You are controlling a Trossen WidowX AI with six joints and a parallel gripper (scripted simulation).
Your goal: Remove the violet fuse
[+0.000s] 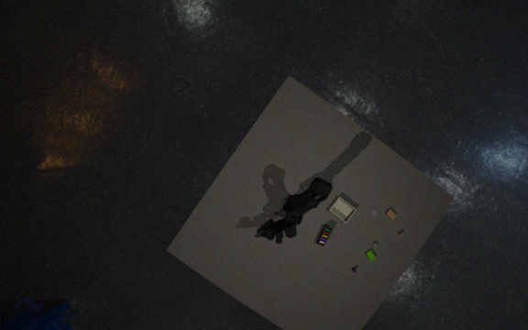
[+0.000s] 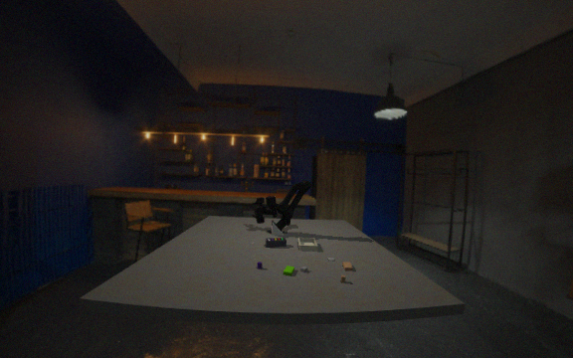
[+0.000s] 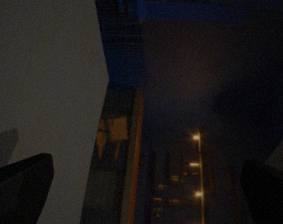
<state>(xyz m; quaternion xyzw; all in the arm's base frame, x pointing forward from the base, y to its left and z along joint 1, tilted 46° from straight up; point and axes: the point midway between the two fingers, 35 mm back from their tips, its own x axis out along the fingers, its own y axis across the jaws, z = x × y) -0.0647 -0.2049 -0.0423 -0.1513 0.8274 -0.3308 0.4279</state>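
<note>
The dark fuse block stands on the table with a row of small coloured fuses on top. The violet fuse is in this row beside the yellow one, near the pale end. The tray is a pale open box close to the block, and it looks empty. My gripper is open, with nothing between its fingers. It is raised over the table, well away from the block and tray, and faces away from them. The wrist view shows neither the block nor the tray.
A green block, a small purple piece, a tan block, a small brown piece and small grey pieces lie beyond the fuse block and tray, on the side away from the arm.
</note>
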